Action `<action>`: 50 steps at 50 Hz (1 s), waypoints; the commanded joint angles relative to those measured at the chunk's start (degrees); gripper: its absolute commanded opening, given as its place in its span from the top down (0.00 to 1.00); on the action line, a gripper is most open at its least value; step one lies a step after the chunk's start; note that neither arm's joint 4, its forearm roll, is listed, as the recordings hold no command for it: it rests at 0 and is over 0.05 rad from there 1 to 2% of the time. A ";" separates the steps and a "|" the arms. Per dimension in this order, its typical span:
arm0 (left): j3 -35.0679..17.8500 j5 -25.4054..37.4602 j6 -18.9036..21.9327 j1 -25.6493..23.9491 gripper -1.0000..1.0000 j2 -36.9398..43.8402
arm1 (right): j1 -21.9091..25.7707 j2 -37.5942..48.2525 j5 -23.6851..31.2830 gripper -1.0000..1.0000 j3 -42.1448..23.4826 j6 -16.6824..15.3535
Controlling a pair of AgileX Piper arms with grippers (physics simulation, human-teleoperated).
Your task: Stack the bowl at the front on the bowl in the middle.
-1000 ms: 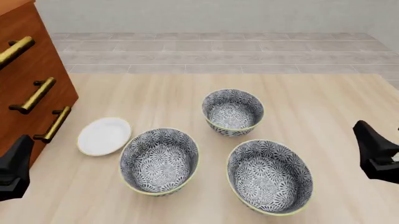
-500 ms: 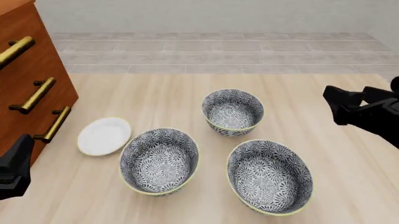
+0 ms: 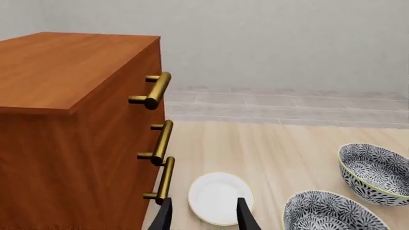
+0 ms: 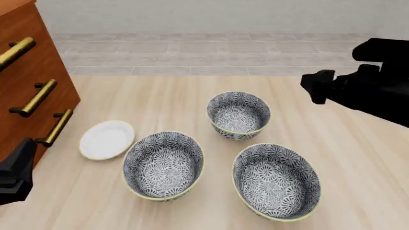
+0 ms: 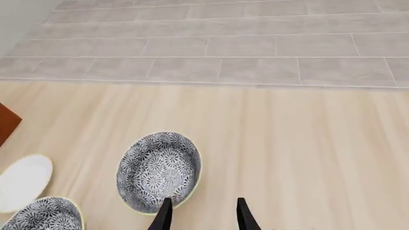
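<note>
Three like floral bowls stand on the table. The bowl at the front (image 4: pixel 276 182) is nearest, right of centre. The bowl in the middle (image 4: pixel 164 165) sits to its left and a little farther back; it also shows as a bowl (image 3: pixel 332 214) in the left wrist view and as a bowl (image 5: pixel 41 216) in the right wrist view. My right gripper (image 4: pixel 314 87) hovers high at the back right, open and empty, its fingers (image 5: pixel 164 215) apart. My left gripper (image 4: pixel 16 173) rests low at the left edge, with its fingers (image 3: pixel 167 216) open and empty.
A third bowl (image 4: pixel 238 115) stands farthest back, also seen as a bowl (image 5: pixel 158 171) below the right wrist. A small white plate (image 4: pixel 107 139) lies left of the bowls. A wooden drawer cabinet (image 4: pixel 28 91) with brass handles fills the left side.
The right arm has risen and swung from the right edge toward the back of the table, leftward. The left arm and the bowls have not moved.
</note>
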 commanded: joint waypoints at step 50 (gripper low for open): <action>0.01 -0.28 -0.48 0.31 0.00 0.81 | 1.79 34.61 11.10 0.00 -25.22 2.94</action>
